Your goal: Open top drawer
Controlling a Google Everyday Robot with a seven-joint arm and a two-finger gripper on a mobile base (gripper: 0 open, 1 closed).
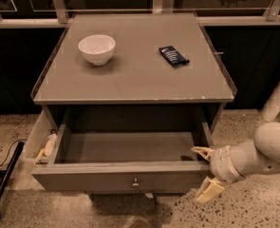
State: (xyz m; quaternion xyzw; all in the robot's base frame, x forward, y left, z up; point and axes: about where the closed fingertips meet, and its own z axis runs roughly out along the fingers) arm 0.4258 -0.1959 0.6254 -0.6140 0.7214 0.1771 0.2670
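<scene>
Clearly, we are looking at a task that is sitting very near its end. The top drawer [92, 178] is standing pulled well out from under the grey cabinet [139, 80], with its flat front facing the camera and its small round knob [135, 183] showing at the centre of that front. We are seeing most of the grey box interior, and it is lying bare as far as the view reaches.

Our gripper [205, 171] is hanging at the right end of the drawer front, low on the right of the view. It is sitting at the tip of the pale arm [267, 151] that is reaching in from the right edge. Its two fingers [202, 151] are standing spread apart, one at the top edge of the drawer's right corner and the other lower down beside the front. So we are reading it as open and not clamping anything; whether a finger is touching the drawer we are not able to tell.

On the cabinet top a white bowl [97, 49] and a dark packet [173, 56] are resting well apart. In our judgement the opening itself is not quite done. What is left is closing the gripper on the drawer front again and pulling the drawer a little further out.
</scene>
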